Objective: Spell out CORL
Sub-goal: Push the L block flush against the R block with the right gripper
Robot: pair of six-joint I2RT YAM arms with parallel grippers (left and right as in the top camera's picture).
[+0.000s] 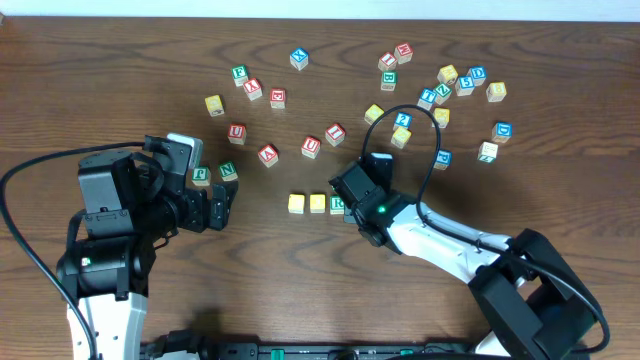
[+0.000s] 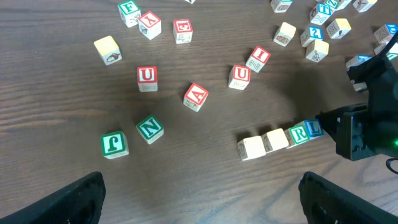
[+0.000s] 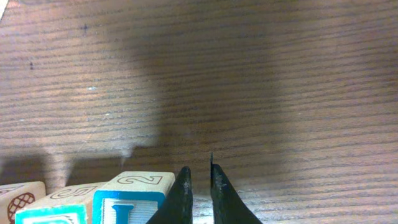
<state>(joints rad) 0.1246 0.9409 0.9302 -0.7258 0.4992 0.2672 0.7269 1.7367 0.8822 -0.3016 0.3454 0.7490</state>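
Note:
Four cubes lie in a row on the table: two yellow-faced cubes (image 2: 251, 148) (image 2: 275, 139), the green-framed R (image 2: 299, 133) and the blue-framed L (image 2: 314, 128). My right gripper (image 3: 200, 171) is shut with nothing between its fingers. It is low at the row's right end, one finger against the side of the L cube (image 3: 134, 199). From overhead the right gripper (image 1: 352, 198) covers the L, and only the yellow cubes (image 1: 296, 203) (image 1: 318, 203) and the R (image 1: 338, 204) show. My left gripper (image 2: 200, 186) hangs open over bare wood, left of the row (image 1: 225, 205).
Loose cubes lie behind the row: red U (image 2: 147, 76), red A (image 2: 196, 96), green N (image 2: 150, 128) and green J (image 2: 113, 144). Several more cluster at the back right (image 1: 460, 85). The right arm's black cable (image 1: 400, 115) loops above the table.

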